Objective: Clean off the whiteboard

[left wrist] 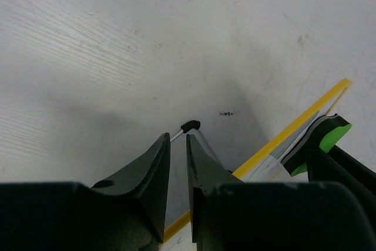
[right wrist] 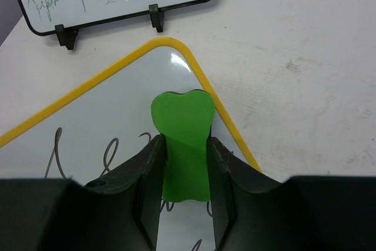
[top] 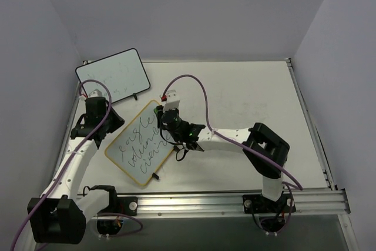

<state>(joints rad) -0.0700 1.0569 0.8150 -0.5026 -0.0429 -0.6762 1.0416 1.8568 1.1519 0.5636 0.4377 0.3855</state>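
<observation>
Grey walls [top: 188, 10] close round a white, scuffed counter [top: 252, 116]. On its left half the whiteboard [top: 132, 157] is propped at a slant and turned cornerwise, with a yellow rim all round and black handwriting across its face. Just beyond its far corner, near but apart, a black-rimmed whiteboard [top: 111, 74] stands on two small black feet, with faint writing on it.

The right arm [top: 235, 136] reaches across from the right. The right jaws are clamped on a green eraser [right wrist: 182, 139], one finger on each side of it. The eraser sits over the far corner of the whiteboard, just inside the yellow rim; whether it presses on the surface I cannot tell.

The left arm [top: 79, 151] runs up beside the board's left edge. The left jaws stand narrow, a slim gap between them, and a thin metal rod [left wrist: 189, 126] with a black tip lies beyond the fingertips, behind the board.
</observation>
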